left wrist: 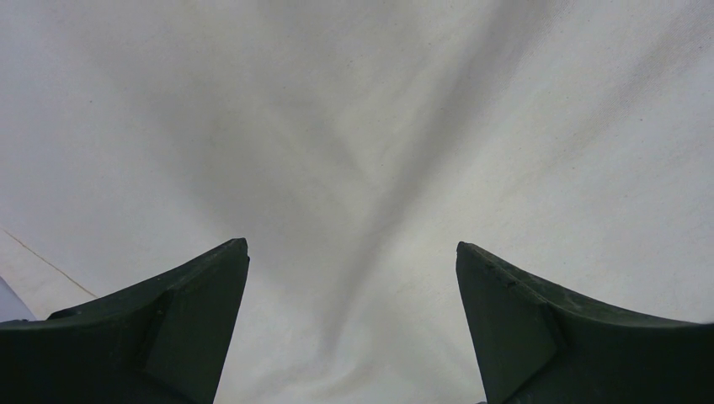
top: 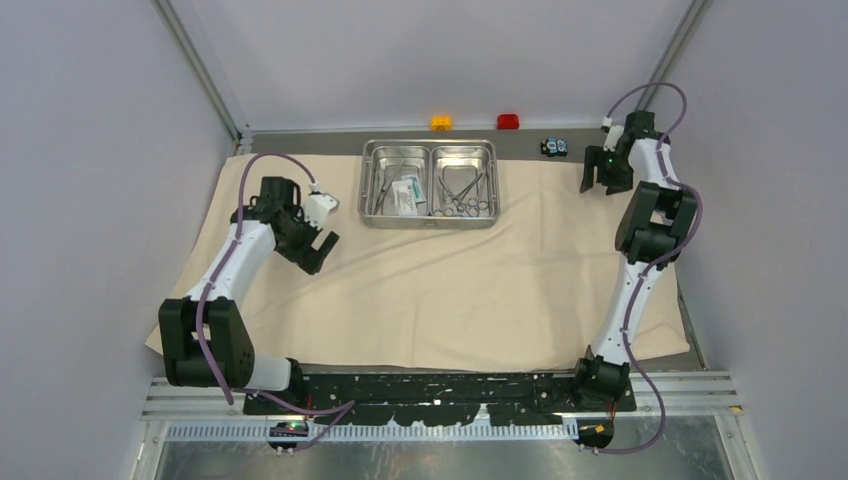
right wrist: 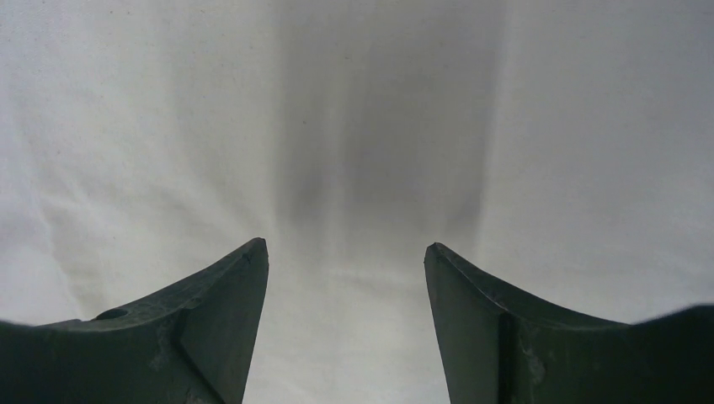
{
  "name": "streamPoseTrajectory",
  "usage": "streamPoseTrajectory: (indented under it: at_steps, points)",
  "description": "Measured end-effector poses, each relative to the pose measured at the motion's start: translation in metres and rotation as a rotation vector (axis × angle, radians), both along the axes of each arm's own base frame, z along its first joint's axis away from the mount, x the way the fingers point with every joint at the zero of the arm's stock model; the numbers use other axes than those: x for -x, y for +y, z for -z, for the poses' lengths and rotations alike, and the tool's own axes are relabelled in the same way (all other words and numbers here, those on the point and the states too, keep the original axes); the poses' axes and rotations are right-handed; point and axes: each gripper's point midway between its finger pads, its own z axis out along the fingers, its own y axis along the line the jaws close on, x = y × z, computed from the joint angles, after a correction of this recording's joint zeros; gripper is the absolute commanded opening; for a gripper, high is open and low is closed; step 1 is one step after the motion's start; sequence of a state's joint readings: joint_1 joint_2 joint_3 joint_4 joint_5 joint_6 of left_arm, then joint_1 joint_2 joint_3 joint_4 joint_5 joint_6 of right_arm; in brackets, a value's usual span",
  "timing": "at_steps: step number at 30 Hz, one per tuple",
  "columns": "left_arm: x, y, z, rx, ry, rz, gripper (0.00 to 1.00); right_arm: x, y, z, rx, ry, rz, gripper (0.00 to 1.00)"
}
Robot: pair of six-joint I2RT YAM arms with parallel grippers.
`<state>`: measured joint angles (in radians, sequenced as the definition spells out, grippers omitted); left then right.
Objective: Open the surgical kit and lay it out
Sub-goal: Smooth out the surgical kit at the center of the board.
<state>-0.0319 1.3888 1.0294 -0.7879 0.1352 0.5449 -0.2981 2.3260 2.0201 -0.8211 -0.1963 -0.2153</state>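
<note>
The big beige cloth [top: 430,290] of the surgical kit lies spread flat over the table. At its far middle stands the shiny two-compartment steel tray [top: 430,147]: white and teal packets [top: 408,195] and slim tools in the left half, ring-handled clamps [top: 465,195] in the right. My left gripper [top: 318,252] hovers open over the cloth's left part, left of the tray. In the left wrist view it [left wrist: 352,252] has only creased cloth [left wrist: 362,126] below it. My right gripper [top: 603,185] is open above the cloth's far right corner, with bare cloth [right wrist: 354,126] between its fingers [right wrist: 227,295].
Past the cloth's far edge stand a small orange block [top: 441,122], a red block [top: 508,121] and a tiny black-and-blue gadget [top: 554,147]. Grey walls close in left, right and back. The arms' base rail [top: 440,390] runs along the near edge.
</note>
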Motion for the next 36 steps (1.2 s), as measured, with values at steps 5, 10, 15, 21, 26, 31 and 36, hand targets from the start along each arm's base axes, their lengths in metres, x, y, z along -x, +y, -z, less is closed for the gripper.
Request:
streamPoseTrajectory:
  at_steps: [5,10,15,21,26,31,36]
  points:
    - [-0.001,-0.002,0.0,0.014,-0.003,-0.012,0.96,-0.01,0.017,0.018,-0.007,0.026,0.005,0.71]
    - [-0.002,-0.004,-0.001,0.026,-0.008,-0.017,0.96,-0.013,0.024,0.02,0.005,0.028,0.008,0.62]
    - [-0.002,-0.005,-0.001,0.032,-0.008,-0.024,0.96,-0.015,0.023,0.022,0.018,0.026,0.011,0.44]
    - [-0.002,-0.005,-0.001,0.033,-0.008,-0.023,0.96,-0.016,0.015,0.024,0.058,0.024,0.008,0.14]
    - [-0.003,-0.005,-0.001,0.032,-0.008,-0.023,0.96,-0.016,0.017,0.024,0.065,0.025,-0.003,0.02]
    - [-0.003,-0.005,-0.001,0.028,-0.009,-0.022,0.96,-0.016,0.017,0.024,0.088,0.028,-0.013,0.14]
    - [-0.003,-0.004,-0.001,0.027,-0.011,-0.021,0.96,-0.017,0.028,0.022,0.092,0.019,-0.014,0.38]
